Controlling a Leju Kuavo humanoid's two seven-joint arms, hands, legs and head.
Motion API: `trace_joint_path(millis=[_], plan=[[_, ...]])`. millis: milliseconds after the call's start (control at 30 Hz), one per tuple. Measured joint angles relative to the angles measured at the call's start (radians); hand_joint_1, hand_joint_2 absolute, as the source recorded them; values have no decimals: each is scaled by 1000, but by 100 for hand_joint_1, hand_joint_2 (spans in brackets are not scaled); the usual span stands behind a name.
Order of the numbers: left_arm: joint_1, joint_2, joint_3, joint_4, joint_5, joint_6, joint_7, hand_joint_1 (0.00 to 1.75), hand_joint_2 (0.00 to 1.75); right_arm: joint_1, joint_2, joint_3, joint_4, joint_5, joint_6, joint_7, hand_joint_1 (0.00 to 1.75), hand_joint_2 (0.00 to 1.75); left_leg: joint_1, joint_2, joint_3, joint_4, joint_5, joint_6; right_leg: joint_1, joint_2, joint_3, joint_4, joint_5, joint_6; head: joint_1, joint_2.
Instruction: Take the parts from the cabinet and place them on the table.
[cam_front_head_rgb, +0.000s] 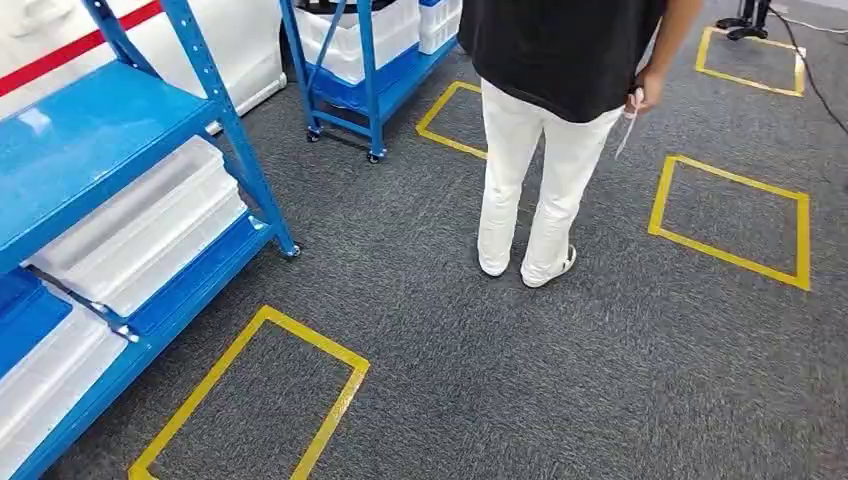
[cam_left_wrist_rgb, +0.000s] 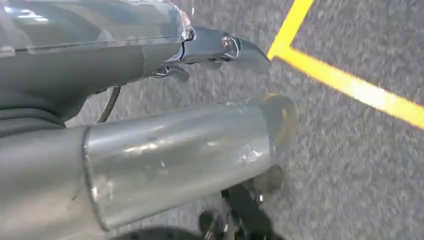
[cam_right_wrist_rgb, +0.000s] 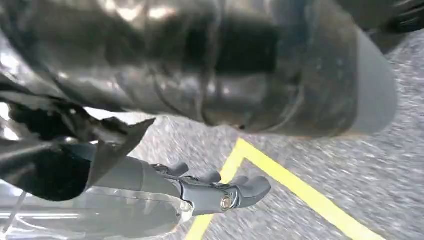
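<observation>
The blue cabinet (cam_front_head_rgb: 120, 120) stands at the left of the head view, with white plastic bins (cam_front_head_rgb: 150, 225) on its lower shelves; what lies in the bins is hidden. My left hand (cam_left_wrist_rgb: 220, 47) hangs over the grey carpet with its fingers stretched out and nothing in them. Over the same carpet my right hand (cam_right_wrist_rgb: 220, 192) also hangs, its fingers apart and slightly bent, holding nothing.
A person in white trousers (cam_front_head_rgb: 535, 170) stands ahead on the carpet, with a thin white thing in one hand (cam_front_head_rgb: 640, 95). A second blue wheeled rack (cam_front_head_rgb: 365, 60) with white bins stands behind. Yellow tape rectangles (cam_front_head_rgb: 250, 400) (cam_front_head_rgb: 730, 215) mark the floor.
</observation>
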Motion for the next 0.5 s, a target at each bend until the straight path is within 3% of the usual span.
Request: trace_joint_path(millis=[33,133,167,200,233,267,300,333,367,400,467,500], plan=[[-4,0,-1,0,-1,0,0,0,0,2,0,0,-6,0,0,0,0,0,-3,-12,-7,9,-1,-11,6,23,2,-12,-7,0,-1,0],[1,0,-4,0,-6,0,0,0,0,5,0,7,-36,1,6,2,0,0,5,-42,-15,-2,12,-34,17,-10,-2,-7,-3,-17,0,0],[4,0,-4,0,-7,0,0,0,0,9,1,10,-47,3,9,2,0,0,5,-53,-22,-2,13,-41,9,-24,0,-19,4,-28,0,0],[4,0,-5,0,-7,0,0,0,0,12,1,13,-56,6,14,3,0,0,5,-10,-26,16,-3,-40,9,-42,2,-24,9,-36,0,0],[4,0,-5,0,-8,-1,0,0,0,16,1,17,-68,8,18,3,0,0,0,41,-50,66,-41,-40,11,-52,0,-26,10,-47,-1,0],[2,-1,-6,0,-9,-3,0,0,0,21,1,19,-77,12,20,3,0,0,0,66,-87,147,-88,-42,17,-69,-3,-26,11,-50,-1,0],[-1,-2,-7,0,-9,-3,0,0,0,25,1,21,-81,14,20,3,0,0,0,77,-127,237,-132,-44,22,-87,-5,-25,10,-52,-1,0],[-2,-2,-7,0,-9,-3,0,0,0,28,1,23,-87,15,20,3,0,0,0,81,-155,305,-157,-44,27,-104,-7,-24,9,-53,-1,0],[0,-2,-7,0,-9,-3,1,0,0,30,1,23,-94,15,22,3,0,0,0,83,-162,330,-155,-43,29,-119,-8,-23,9,-54,-1,0],[2,-2,-7,0,-9,-3,3,0,0,31,1,25,-99,15,23,4,0,0,0,85,-142,300,-132,-41,32,-133,-8,-22,8,-56,-1,0],[5,-2,-7,-2,-9,-3,5,0,0,30,1,33,-108,15,23,5,0,0,-4,101,-38,124,-52,-31,35,-156,-4,-18,4,-55,-1,0],[4,-2,-7,-3,-9,-3,6,0,0,30,2,36,-111,15,24,5,0,0,-10,139,18,30,-25,-20,37,-167,-1,-17,2,-54,-1,0]])
